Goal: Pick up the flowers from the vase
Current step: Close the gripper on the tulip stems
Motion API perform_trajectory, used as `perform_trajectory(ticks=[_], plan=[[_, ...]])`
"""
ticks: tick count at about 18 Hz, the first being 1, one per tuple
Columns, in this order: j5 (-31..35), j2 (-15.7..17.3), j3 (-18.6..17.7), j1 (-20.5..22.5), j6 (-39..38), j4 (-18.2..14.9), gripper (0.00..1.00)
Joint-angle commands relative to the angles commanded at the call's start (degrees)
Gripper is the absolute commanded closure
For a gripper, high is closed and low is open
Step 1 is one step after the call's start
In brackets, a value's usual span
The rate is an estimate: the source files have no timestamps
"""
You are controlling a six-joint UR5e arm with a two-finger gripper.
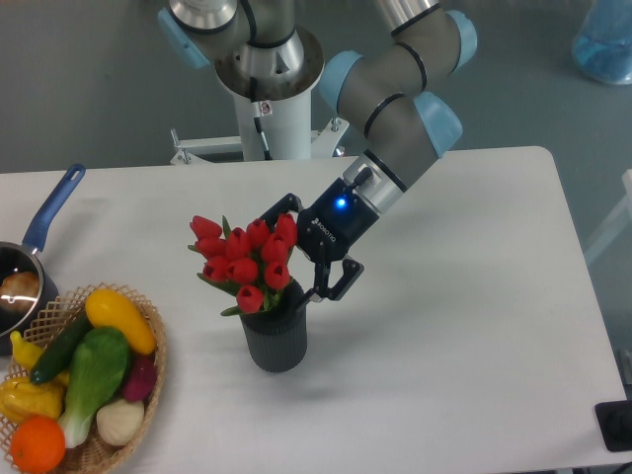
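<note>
The flowers (242, 259), a bunch of red tulip buds with green leaves, stand in the vase (276, 341), a dark grey ribbed cylinder near the middle of the table. My gripper (297, 260) comes in from the right at the level of the buds, just above the vase mouth. It is open: one finger (278, 209) reaches behind the top of the bunch, the other finger (334, 283) hangs to the right of the vase rim. The stems are hidden inside the vase and behind the buds.
A wicker basket (150, 361) of colourful vegetables sits at the front left. Behind it, at the left edge, is a saucepan with a blue handle (53, 205). The robot's base column (269, 109) stands behind the table.
</note>
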Motion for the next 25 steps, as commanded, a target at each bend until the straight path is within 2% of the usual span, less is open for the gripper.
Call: perform_trajectory(ticks=[5,8,12,15,25], plan=[[0.0,-0.1,0.0,-0.2,0.8,0.0,0.2],[0.0,-0.1,0.0,-0.2,1.0,0.0,0.31],[0.0,-0.1,0.1,0.1,1.0,0.1,0.37],[0.1,-0.2,0.3,0.2,0.8,0.0,0.56],[0.0,-0.4,0.3,0.4,0.6,0.0,0.57]])
